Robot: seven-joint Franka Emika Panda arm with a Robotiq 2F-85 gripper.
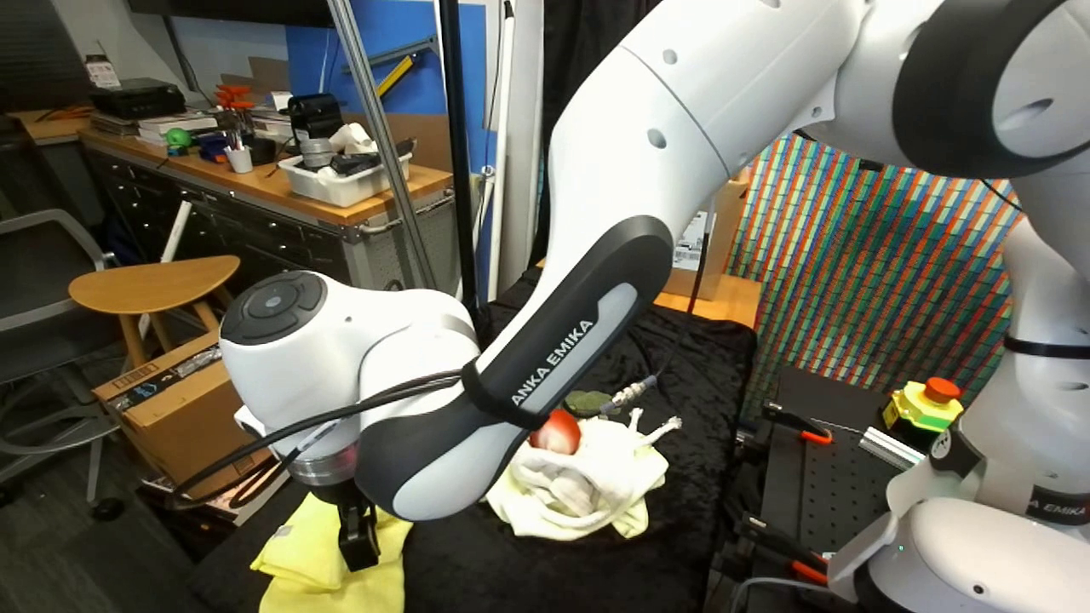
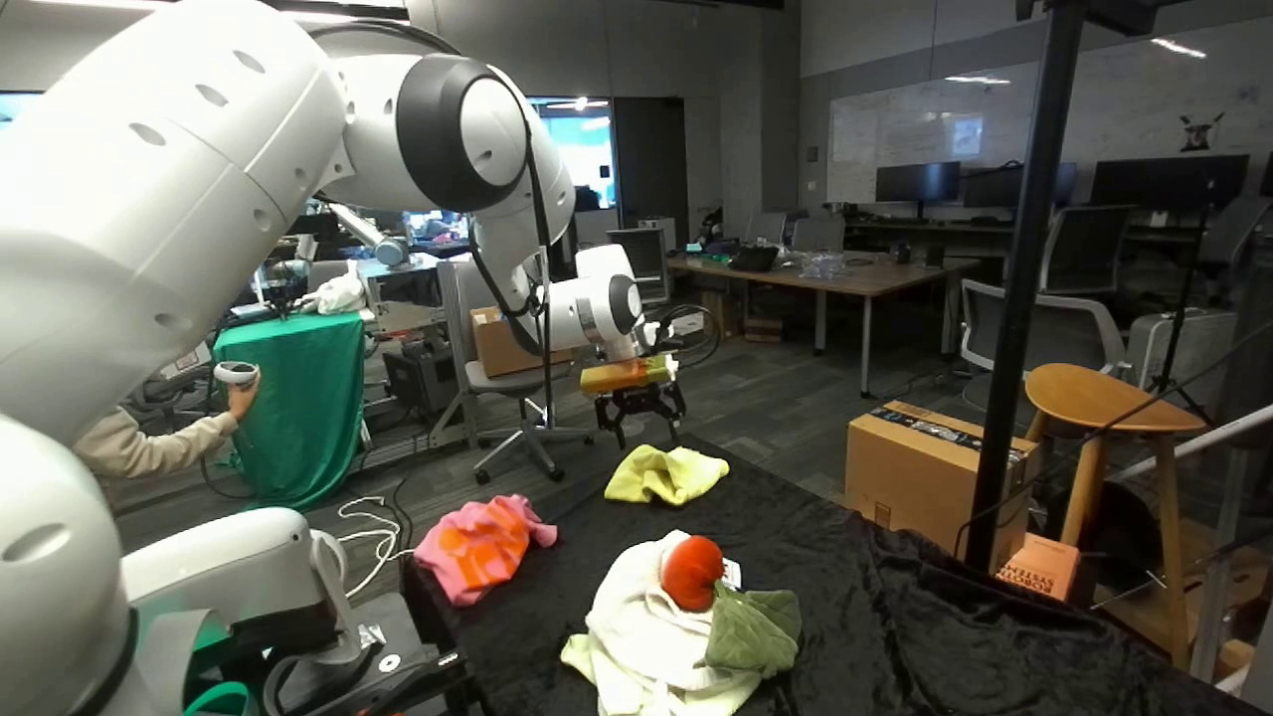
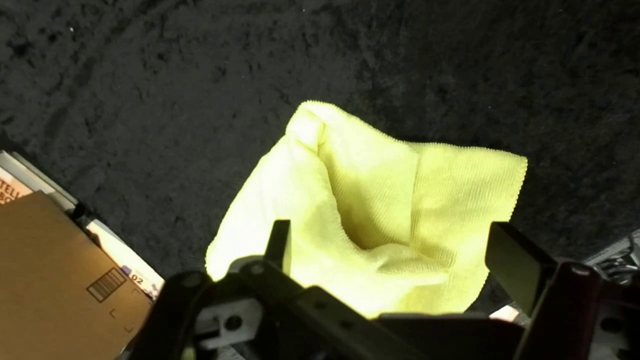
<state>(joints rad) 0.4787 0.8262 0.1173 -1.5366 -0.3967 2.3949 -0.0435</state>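
My gripper (image 3: 390, 240) stands open above a yellow cloth (image 3: 370, 190), its two fingers wide apart with nothing held. The cloth lies crumpled, one fold raised, beneath and ahead of the fingers in the wrist view. In an exterior view the gripper (image 2: 648, 436) hangs over the same yellow cloth (image 2: 664, 477), with a visible gap below the fingertips. Nearer that camera rests a whitish cloth (image 2: 632, 607) with a red rounded thing (image 2: 693, 573) and a green cloth (image 2: 761, 631) against it. A pink and orange cloth (image 2: 477, 547) lies at the table's edge.
A black velvety cover (image 2: 875, 617) drapes the table. Beside it on the floor stands a cardboard box (image 2: 925, 477), near a black upright pole (image 2: 1024, 298) and a wooden stool (image 2: 1104, 398). A red-topped yellow button box (image 1: 924, 409) sits by the arm's base.
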